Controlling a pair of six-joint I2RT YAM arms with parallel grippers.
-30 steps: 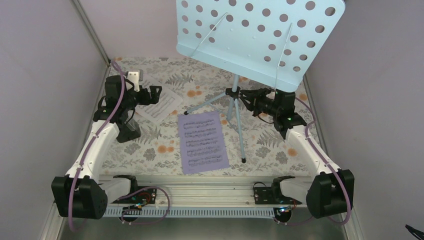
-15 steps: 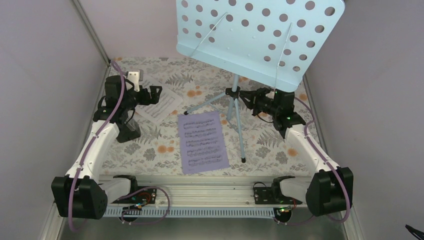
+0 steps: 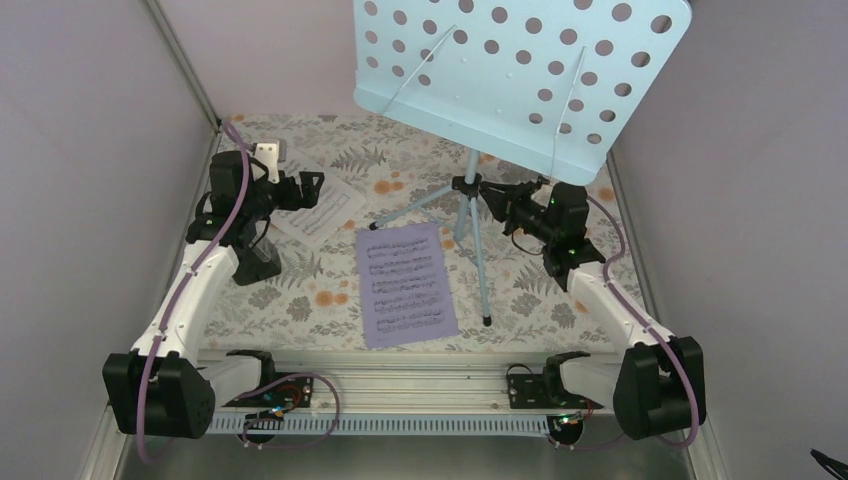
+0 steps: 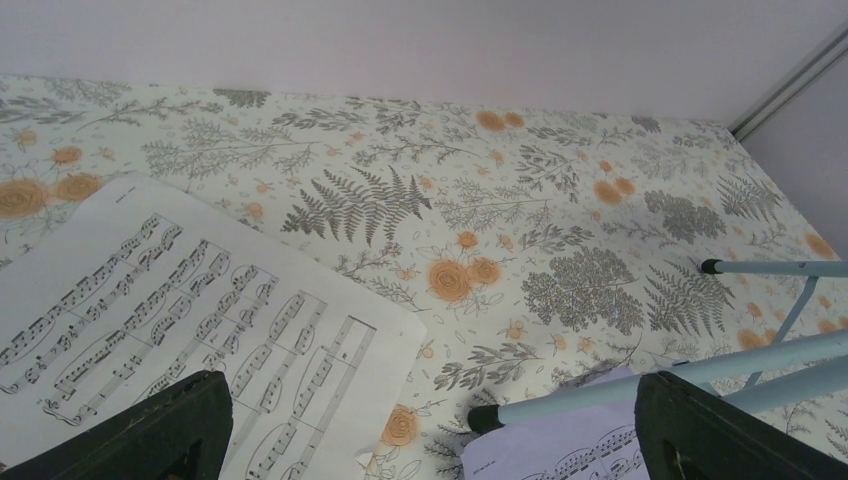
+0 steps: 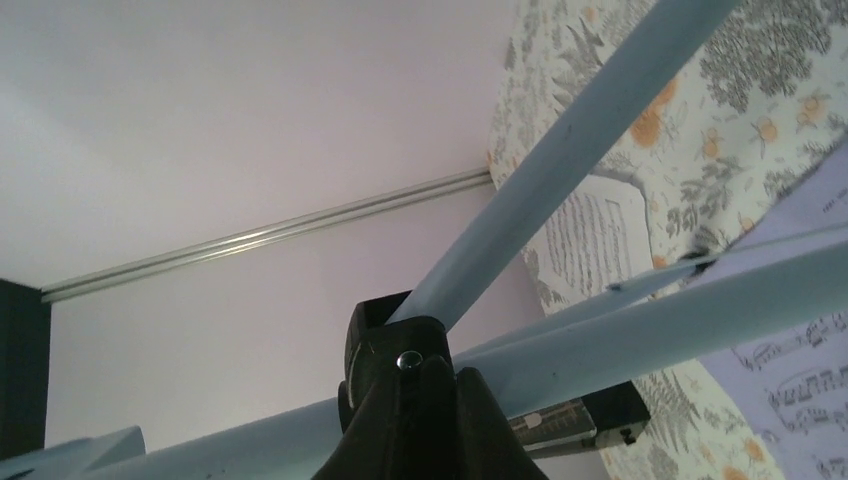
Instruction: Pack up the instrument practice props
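The light blue music stand stands upright at the back right, its tripod legs spread from a black hub. My right gripper is shut on that hub, and the right wrist view shows its fingertips closed at the hub's screw. The lavender sheet lies flat at mid-table, with one stand leg's foot resting on its top edge. The black wedge-shaped box stands at the left under my left forearm. My left gripper is open and empty, hovering over a white sheet.
A white sheet of printed music lies at the back left, also seen in the left wrist view. A small white bracket sits on top of my left gripper. Walls close in the floral table on three sides.
My right wrist and forearm have turned slightly while the gripper stays at the stand's hub. The stand, sheets and left arm have not visibly moved.
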